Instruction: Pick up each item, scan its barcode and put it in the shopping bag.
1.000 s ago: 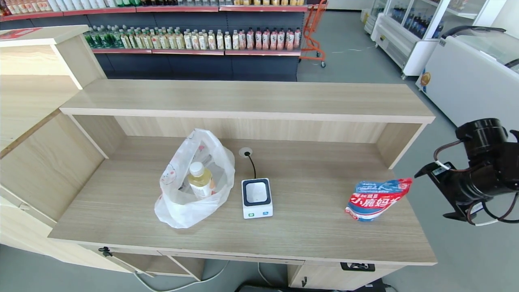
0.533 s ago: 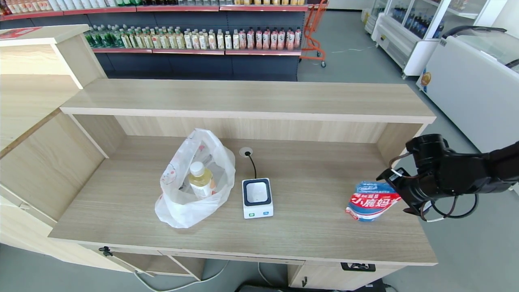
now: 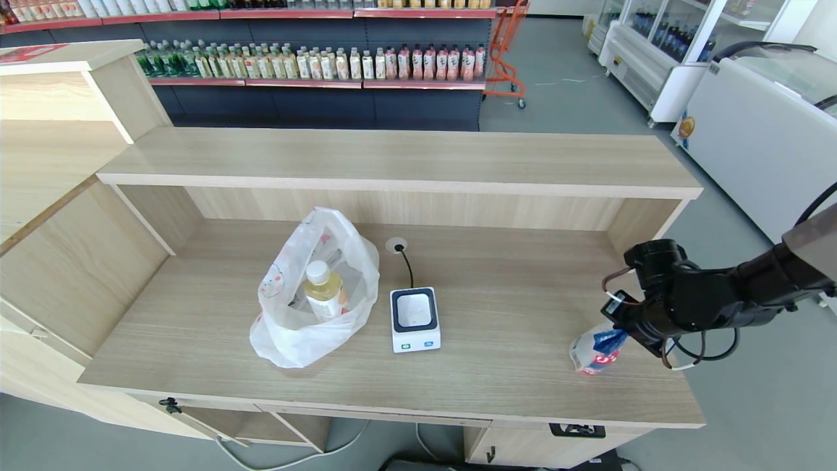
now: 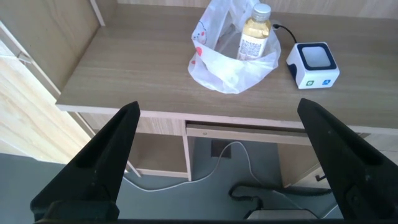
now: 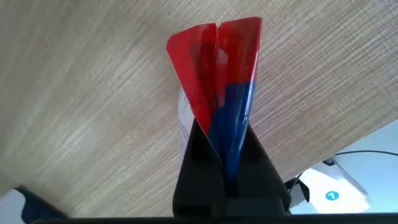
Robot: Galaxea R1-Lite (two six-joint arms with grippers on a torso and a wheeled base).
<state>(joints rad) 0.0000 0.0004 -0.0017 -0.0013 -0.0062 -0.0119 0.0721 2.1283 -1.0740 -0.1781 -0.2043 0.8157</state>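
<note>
**Right claw pinches the snack pouch at the tabletop's right end**

At the far left, the left claw (image 4: pixel 214 165) hangs off the front edge of the tabletop (image 3: pixel 510 294). Its two dark fingers (image 4: pixel 93 168) are spread wide with nothing between them.

On the left-centre of the tabletop sits the white plastic shopping bag (image 3: pixel 288 327), with its mouth gaping upward. A bottle (image 3: pixel 324 293) of yellowish drink with a white cap stands upright inside it. The left wrist view shows the same bag (image 4: pixel 214 62) and bottle (image 4: pixel 254 36) from the front.

Just beside the bag on its right is the small white barcode scanner (image 3: pixel 414 318). Its dark-framed window faces up, and it is close to the bag but apart from it. A black cable (image 3: pixel 405 265) runs from the scanner's back to a round port in the tabletop.

Well apart from the scanner, near the right front corner, is the red-and-blue snack pouch (image 3: pixel 596 350). The right claw (image 3: pixel 624 330) has it. In the right wrist view the claw (image 5: pixel 229 177) is pressed onto the blue part of the pouch (image 5: pixel 214 81), folding it along its middle, and the red end points away over the wood grain. Whether the pouch's lower end touches the tabletop cannot be told.
</note>
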